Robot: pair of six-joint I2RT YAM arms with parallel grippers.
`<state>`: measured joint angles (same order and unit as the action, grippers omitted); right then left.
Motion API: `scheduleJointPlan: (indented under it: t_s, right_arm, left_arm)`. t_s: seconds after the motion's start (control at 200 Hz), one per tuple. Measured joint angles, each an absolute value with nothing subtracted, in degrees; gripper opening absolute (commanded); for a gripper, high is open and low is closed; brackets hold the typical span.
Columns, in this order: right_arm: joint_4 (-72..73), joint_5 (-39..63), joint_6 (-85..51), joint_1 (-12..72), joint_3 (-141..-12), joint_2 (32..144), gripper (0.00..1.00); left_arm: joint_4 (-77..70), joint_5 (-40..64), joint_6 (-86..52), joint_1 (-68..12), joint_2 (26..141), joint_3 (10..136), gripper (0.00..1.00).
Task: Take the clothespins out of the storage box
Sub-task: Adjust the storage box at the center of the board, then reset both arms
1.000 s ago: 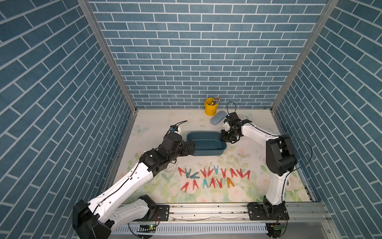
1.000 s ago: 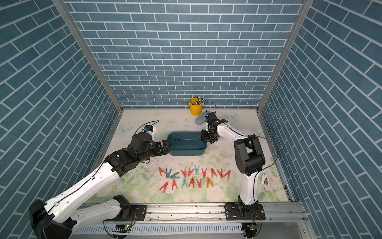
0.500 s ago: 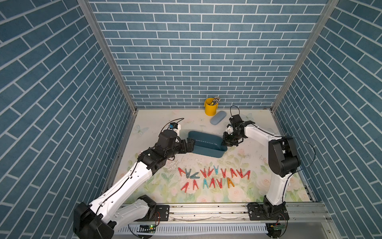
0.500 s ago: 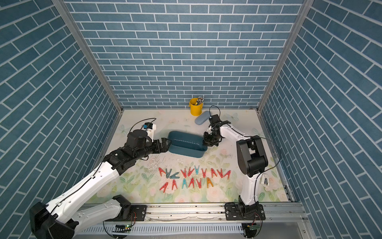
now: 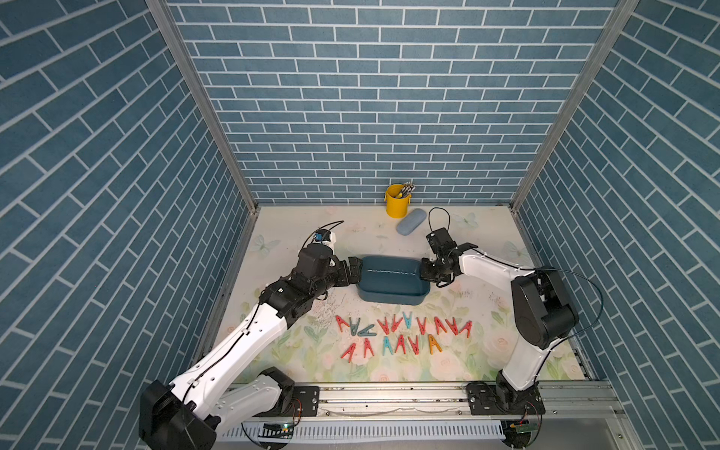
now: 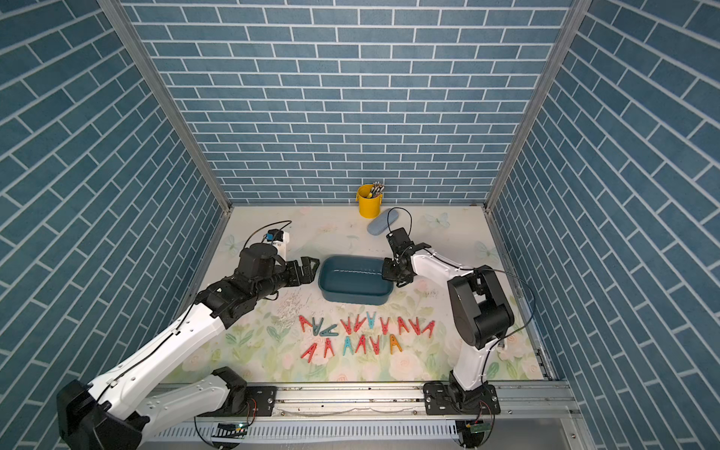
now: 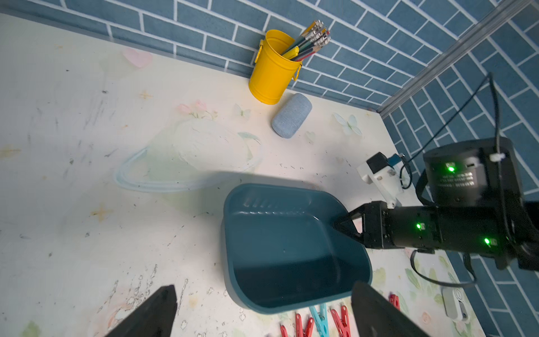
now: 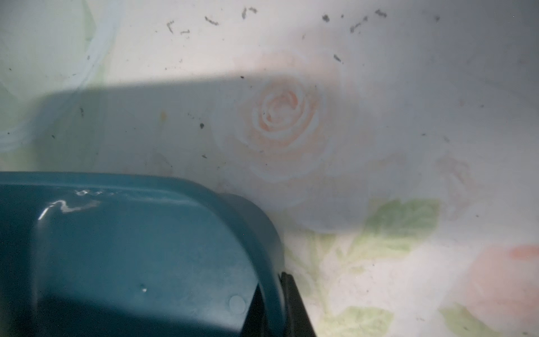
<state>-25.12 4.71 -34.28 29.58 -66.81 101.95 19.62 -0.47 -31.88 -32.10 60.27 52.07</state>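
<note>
The dark teal storage box point(image 5: 389, 299) point(image 6: 352, 299) sits mid-mat, and its inside point(image 7: 277, 233) shows bare. My right gripper point(image 5: 424, 272) point(image 6: 385, 272) point(image 8: 269, 309) is shut on the rim point(image 8: 274, 262) at the box's right end, one finger inside and one outside. My left gripper point(image 5: 356, 269) point(image 6: 309, 269) point(image 7: 264, 287) stands open at the box's left end, holding nothing. Clothespins point(image 5: 401, 331) point(image 6: 366, 331) point(image 7: 320, 318), mostly red with some blue and one orange, lie in two rows on the mat in front of the box.
A yellow bucket point(image 5: 397, 202) point(image 7: 271, 73) of pens stands against the back wall, with a light blue case point(image 5: 411, 226) point(image 7: 291, 119) beside it. Brick walls close in the mat on three sides. A metal rail point(image 5: 389, 397) runs along the front.
Half a second ago the box was tipped up in the right gripper; now it stands level again, slightly nearer the front. The left gripper stayed open by its left end.
</note>
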Motion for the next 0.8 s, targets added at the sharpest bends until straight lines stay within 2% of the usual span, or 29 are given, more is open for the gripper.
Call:
scheduleJointPlan:
  t_s: [0.175,0.245,0.4,0.53,0.675,0.8]
  right_arm:
    - [-20.1,1.8,-34.5,31.5,-62.1,99.2,0.28]
    - [-18.4,1.1,-34.5,31.8,-60.4,97.5,0.39]
    - [-15.4,-0.4,-34.0,31.8,-58.9,93.3,0.49]
    - [-12.1,-2.3,-32.6,31.8,-57.2,88.1,0.64]
    - [-9.8,-7.5,-30.9,31.6,-55.5,83.0,0.92]
    - [-7.4,-13.7,-29.8,30.3,-53.3,79.1,1.00]
  left_arm:
    - [19.9,-3.7,-32.2,-31.9,60.2,52.2,1.00]
    - [20.4,-5.2,-32.2,-31.8,60.2,52.4,1.00]
    - [20.7,-9.2,-32.1,-31.3,60.4,53.1,0.99]
    - [20.2,-13.5,-31.4,-29.8,61.4,53.1,0.99]
    - [18.2,-19.4,-30.2,-26.2,63.5,53.1,0.99]
    - [15.0,-22.7,-28.8,-20.2,66.2,52.1,0.99]
